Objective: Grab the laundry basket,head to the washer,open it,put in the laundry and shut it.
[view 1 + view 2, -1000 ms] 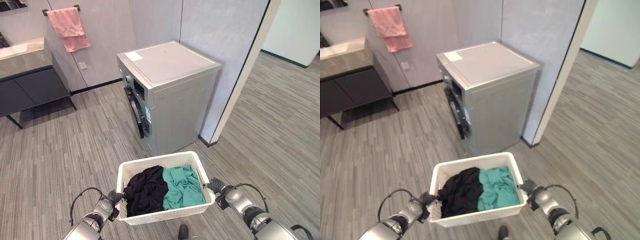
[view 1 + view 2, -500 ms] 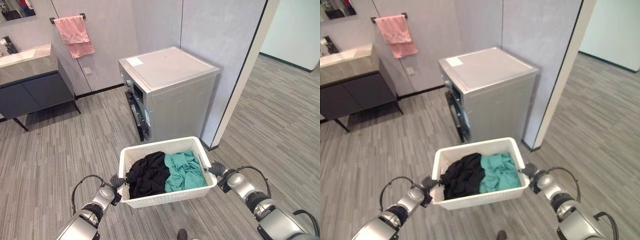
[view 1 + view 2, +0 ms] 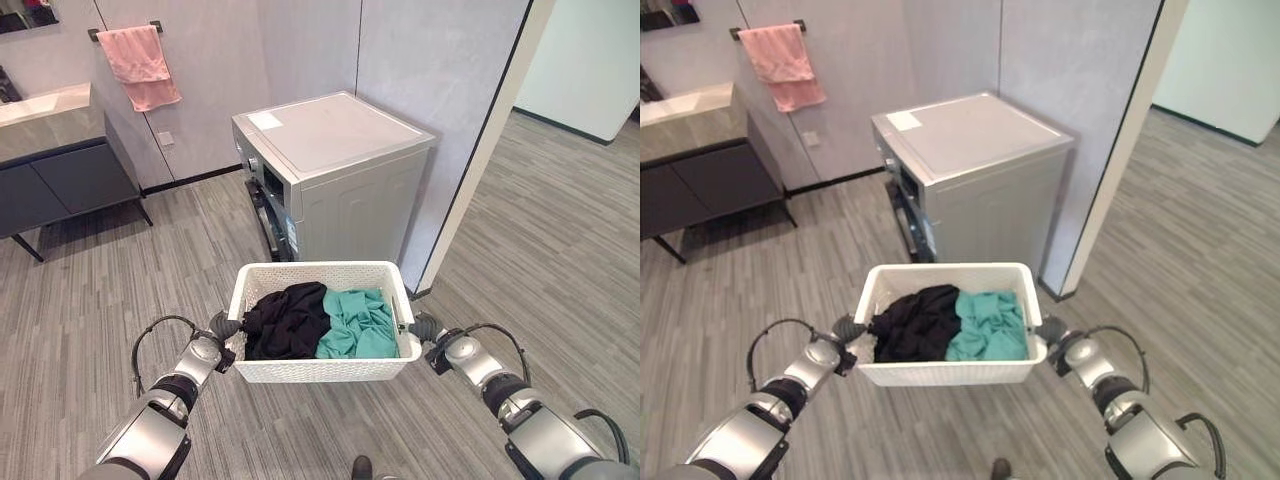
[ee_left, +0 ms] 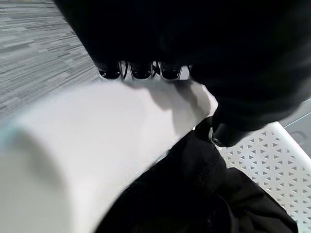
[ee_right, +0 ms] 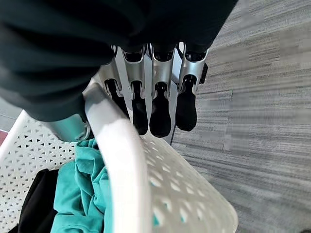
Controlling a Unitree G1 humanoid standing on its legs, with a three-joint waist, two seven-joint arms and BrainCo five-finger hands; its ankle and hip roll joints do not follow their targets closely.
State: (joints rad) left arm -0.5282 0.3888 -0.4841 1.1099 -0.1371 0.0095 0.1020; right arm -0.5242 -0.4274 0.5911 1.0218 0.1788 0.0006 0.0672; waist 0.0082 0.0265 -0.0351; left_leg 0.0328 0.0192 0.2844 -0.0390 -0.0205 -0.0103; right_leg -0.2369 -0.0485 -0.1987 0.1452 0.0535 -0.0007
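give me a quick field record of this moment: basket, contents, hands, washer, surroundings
basket: white laundry basket held off the floor between both hands
contents: black garment on the robot's left, teal garment on its right
left hand: left hand gripping the basket's left rim
right hand: right hand gripping the right rim
washer: silver washer just beyond the basket, door facing left
surroundings: pink towel on wall rail, dark vanity at left

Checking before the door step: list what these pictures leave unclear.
- Washer door: eye views see the front edge-on, so whether it is latched cannot be told.
- Clothes under the black and teal pieces: hidden by them and the basket walls.
- Left robot hand fingertips: left wrist view, behind the blurred basket rim.
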